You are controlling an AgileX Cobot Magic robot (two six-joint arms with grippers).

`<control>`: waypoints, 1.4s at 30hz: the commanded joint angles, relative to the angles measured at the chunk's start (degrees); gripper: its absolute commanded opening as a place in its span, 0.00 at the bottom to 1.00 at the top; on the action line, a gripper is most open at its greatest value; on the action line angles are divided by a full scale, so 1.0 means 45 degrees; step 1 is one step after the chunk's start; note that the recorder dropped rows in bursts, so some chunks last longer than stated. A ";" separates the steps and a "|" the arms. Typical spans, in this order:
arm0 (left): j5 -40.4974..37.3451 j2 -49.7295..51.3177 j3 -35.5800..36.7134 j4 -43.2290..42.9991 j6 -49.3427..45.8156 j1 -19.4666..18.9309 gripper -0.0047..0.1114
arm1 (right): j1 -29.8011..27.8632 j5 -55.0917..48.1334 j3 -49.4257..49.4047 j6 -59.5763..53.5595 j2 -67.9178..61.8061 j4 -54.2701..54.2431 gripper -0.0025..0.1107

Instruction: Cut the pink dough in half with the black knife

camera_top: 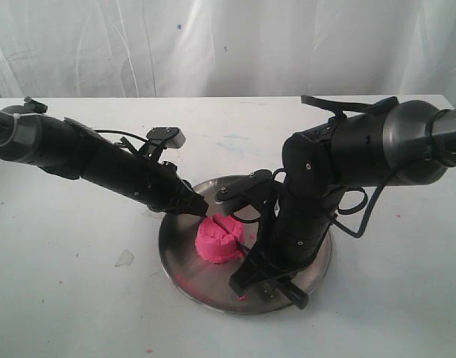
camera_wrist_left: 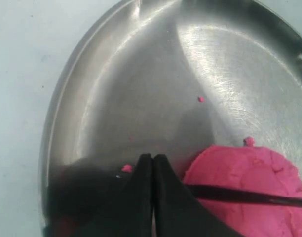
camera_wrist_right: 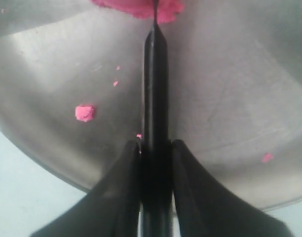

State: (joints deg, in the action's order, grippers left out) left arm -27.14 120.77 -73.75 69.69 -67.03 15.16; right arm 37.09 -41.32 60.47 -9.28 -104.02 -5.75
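The pink dough (camera_top: 219, 240) is a squat lump on the round steel plate (camera_top: 183, 262), with a slit across its top. The black knife (camera_wrist_right: 155, 94) lies in that slit, its blade a dark line across the dough (camera_wrist_left: 249, 197) in the left wrist view. My right gripper (camera_wrist_right: 155, 146) is shut on the knife's handle, near the plate's front rim in the exterior view (camera_top: 252, 274). My left gripper (camera_wrist_left: 153, 158) is shut with nothing in it. Its tips (camera_top: 202, 206) rest on the plate right beside the dough's back left side.
Small pink crumbs (camera_wrist_right: 85, 112) lie scattered on the plate and a few on the white table (camera_top: 79, 298). A pale smear (camera_top: 124, 258) marks the table left of the plate. A white curtain hangs behind.
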 commanded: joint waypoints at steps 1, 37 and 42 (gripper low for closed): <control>-0.0030 0.0062 0.0079 -0.0128 -0.0143 -0.0068 0.04 | 0.0000 0.0011 0.0167 -0.0230 0.0165 0.0047 0.02; -0.0104 -0.1884 0.0083 -0.0175 -0.0143 -0.0699 0.04 | 0.0000 -0.1425 -0.0199 -0.0140 0.0101 0.0047 0.02; -0.0128 -0.1861 0.0083 -0.0175 -0.0143 -0.0699 0.04 | 0.0000 -0.1465 -0.0199 -0.0140 0.0124 0.0057 0.02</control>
State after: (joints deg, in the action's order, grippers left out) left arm -26.33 113.07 -73.64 68.63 -67.61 12.07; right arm 37.09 -47.09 59.87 -9.59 -103.90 -5.54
